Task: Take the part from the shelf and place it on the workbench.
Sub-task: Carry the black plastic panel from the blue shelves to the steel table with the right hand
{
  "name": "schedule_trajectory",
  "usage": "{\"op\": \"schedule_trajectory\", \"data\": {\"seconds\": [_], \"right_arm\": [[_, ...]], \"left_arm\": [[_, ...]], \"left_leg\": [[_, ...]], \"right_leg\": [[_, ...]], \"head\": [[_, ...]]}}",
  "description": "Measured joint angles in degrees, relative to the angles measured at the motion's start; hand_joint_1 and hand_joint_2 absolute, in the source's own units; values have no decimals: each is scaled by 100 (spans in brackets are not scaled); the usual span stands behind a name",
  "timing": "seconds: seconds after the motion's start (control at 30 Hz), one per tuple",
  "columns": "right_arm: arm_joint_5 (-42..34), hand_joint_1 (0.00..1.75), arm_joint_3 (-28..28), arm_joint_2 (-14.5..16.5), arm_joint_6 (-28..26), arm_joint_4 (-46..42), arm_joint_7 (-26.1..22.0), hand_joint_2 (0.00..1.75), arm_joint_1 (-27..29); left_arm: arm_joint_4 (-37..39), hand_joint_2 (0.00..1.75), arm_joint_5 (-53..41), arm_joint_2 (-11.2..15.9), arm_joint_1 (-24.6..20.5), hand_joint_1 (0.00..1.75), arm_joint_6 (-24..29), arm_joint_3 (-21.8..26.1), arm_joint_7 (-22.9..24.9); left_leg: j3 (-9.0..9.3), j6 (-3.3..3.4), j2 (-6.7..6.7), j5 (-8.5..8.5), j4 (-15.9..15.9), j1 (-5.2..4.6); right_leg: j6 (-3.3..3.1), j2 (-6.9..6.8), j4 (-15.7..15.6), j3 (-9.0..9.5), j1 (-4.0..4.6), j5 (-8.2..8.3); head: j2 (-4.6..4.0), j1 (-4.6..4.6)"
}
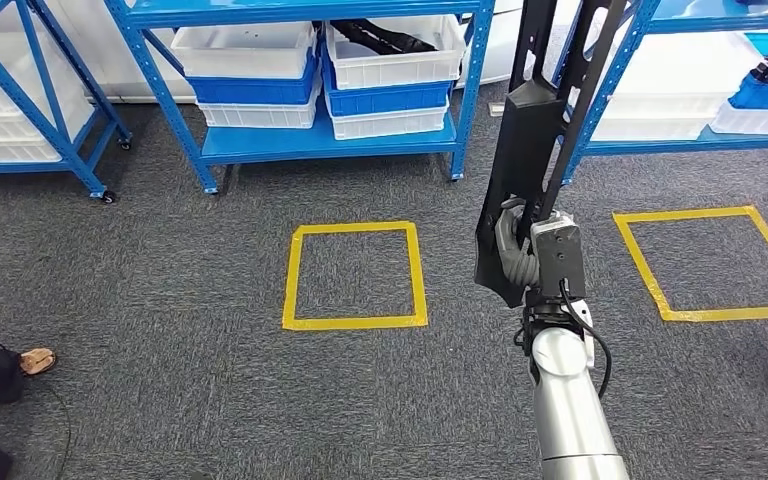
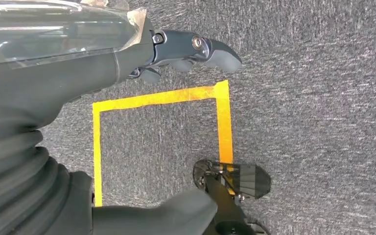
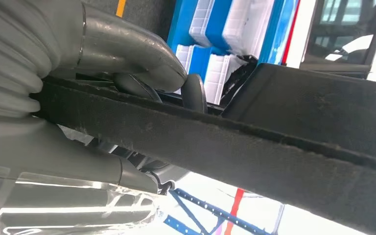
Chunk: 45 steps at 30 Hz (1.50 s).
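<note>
Part (image 1: 550,110), a long black moulded panel, stands upright in the right robot hand (image 1: 520,255), fingers wrapped around its lower end above grey carpet. Left robot hand (image 2: 186,54) hangs empty, fingers apart. Two yellow tape squares (image 1: 355,275) mark the floor.

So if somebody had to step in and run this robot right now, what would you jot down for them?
Right hand: grips the long black part, held upright in front of the body.
Left hand: holds nothing, hanging over the grey carpet beside a yellow tape square.
Done: the part is off the blue shelf, which stands behind with white and blue bins.
Left: carry the part to the workbench and set it down.
</note>
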Motion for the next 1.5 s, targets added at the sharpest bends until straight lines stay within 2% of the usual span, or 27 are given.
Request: {"op": "schedule_trajectory", "data": {"seconds": [0.07,0.13,0.23,0.3,0.33,0.37,0.43,0.47,0.53,0.6,0.63,0.7,0.77,0.8,0.83,0.87,0.93,1.0,1.03,1.1,1.17,1.27,1.3,1.33,1.37,1.43,1.5], "right_arm": [[45,175,6,-11,-26,-4,22,175,7],[59,175,10,-23,-31,-6,27,175,8],[69,175,11,-57,-33,-6,28,175,23],[71,175,11,-79,-33,-5,30,175,59],[71,175,11,-89,-33,-5,31,175,69],[71,175,11,-95,-33,-5,31,175,72],[71,175,12,-104,-34,-5,32,175,65],[72,175,14,-107,-35,-5,32,175,65],[79,175,19,-108,-36,-5,39,175,73],[94,175,28,-100,-37,-5,48,175,67],[100,175,33,-91,-37,-6,51,175,56],[108,175,37,-77,-38,-6,55,175,40],[108,175,34,-73,-39,-5,62,175,42],[110,175,33,-74,-39,-5,65,175,45],[113,175,33,-74,-42,-5,67,175,47],[116,175,33,-74,-47,-5,65,175,48],[110,175,32,-74,-62,-8,50,175,49],[85,175,25,-79,-91,-15,18,175,53],[66,175,20,-83,-107,-19,2,175,61],[32,175,7,-90,-131,-27,-19,175,78],[16,175,-13,-103,-139,-57,-27,175,91],[35,175,-49,-146,-142,-129,-29,175,119],[50,175,-61,-160,-142,-156,-22,175,131],[65,175,-75,-172,-142,-193,-14,175,138],[78,175,-89,-178,-141,-243,-6,175,137],[90,175,-111,-184,-133,-382,-1,175,89],[94,175,-120,-180,-109,-532,10,175,-16]], "left_arm": [[0,175,-2,-5,-1,0,0,1,0],[0,175,-3,-14,2,0,0,2,0],[0,175,-4,-23,-3,0,-3,3,0],[1,175,-4,-28,5,0,-6,2,0],[2,175,-4,-32,9,0,-7,3,0],[2,175,-4,-36,11,0,-7,3,0],[2,175,-4,-40,6,0,-7,4,0],[2,175,-3,-40,1,0,-6,4,0],[2,175,1,-39,3,0,-5,4,1],[3,175,10,-34,21,0,-5,4,2],[4,175,16,-33,27,0,-5,4,2],[4,175,24,-32,25,0,-4,3,2],[4,175,25,-36,24,0,-4,2,2],[5,175,25,-36,28,0,-4,2,2],[5,175,25,-35,34,0,-4,3,1],[6,175,25,-33,38,0,-4,3,1],[6,175,24,-28,35,0,-4,4,0],[6,175,15,-27,21,0,-4,3,1],[6,175,8,-27,17,0,-4,3,3],[7,175,-2,-28,24,0,-4,3,13],[7,175,-2,-31,24,0,-4,4,28],[7,175,12,-24,7,0,-3,8,39],[7,175,23,-25,8,0,-3,8,40],[7,175,33,-27,14,0,-4,9,42],[8,175,42,-30,21,0,-4,10,44],[9,175,49,-37,29,0,-2,19,54],[9,175,57,-40,27,0,4,36,66]], "left_leg": [[-13,42,-29,17,-47,-17],[-12,109,-62,84,-117,0],[-40,175,-128,147,-160,16],[-63,177,-192,163,-155,13],[-69,172,-230,170,-150,13],[-73,163,-271,175,-141,14],[-102,125,-350,167,-88,2],[-131,97,-387,165,-55,-4],[-198,28,-453,181,-20,-7],[-244,-32,-487,195,-13,25],[-290,-63,-440,135,67,36],[-518,-123,-270,-167,562,55],[-846,-176,-151,-502,1292,73],[-938,-188,-129,-557,1507,77],[-929,-191,-116,-507,1516,79],[-813,-182,-97,-368,1312,81],[-399,-143,57,-48,557,63],[-160,-92,206,67,68,13],[-152,-70,216,48,13,-17],[-163,2,123,82,-22,-26],[-142,92,32,136,-82,-9],[-141,161,-127,173,-104,-2],[-143,164,-192,176,-103,-3],[-144,166,-258,178,-98,-4],[-144,166,-326,180,-90,-4],[-158,150,-451,174,-49,-5],[-206,103,-548,165,7,-24]], "right_leg": [[49,-35,-5,-28,12,19],[80,-46,132,-114,12,-78],[51,-21,1083,-541,-7,-535],[83,-15,1578,-740,-20,-680],[127,-12,1524,-693,-29,-625],[180,4,1251,-540,-44,-496],[258,136,471,-132,-87,-230],[259,206,204,-2,-102,-160],[216,257,53,61,-96,-147],[154,191,50,46,-105,-116],[114,154,42,46,-115,-100],[46,66,28,45,-126,-85],[16,-28,28,36,-109,-88],[15,-76,28,32,-103,-89],[16,-120,29,32,-100,-90],[17,-162,29,34,-100,-91],[21,-238,29,38,-85,-93],[43,-314,33,25,-46,-96],[61,-359,29,19,-30,-96],[118,-418,26,13,-25,-106],[140,-281,225,-73,-32,-242],[77,-37,1236,-530,-40,-685],[83,-19,1507,-662,-39,-761],[110,-8,1590,-706,-38,-751],[152,8,1449,-641,-38,-653],[232,147,708,-288,-68,-341],[227,280,171,-35,-88,-152]], "head": [[0,-1],[0,5],[-1,20],[-1,24],[0,25],[0,25],[0,27],[0,22],[0,14],[0,13],[0,-2],[0,-34],[0,-52],[0,-52],[0,-55],[0,-54],[0,-56],[0,-51],[0,-48],[0,-46],[0,-42],[0,-30],[0,-28],[0,-26],[0,-26],[0,-25],[0,-28]]}}
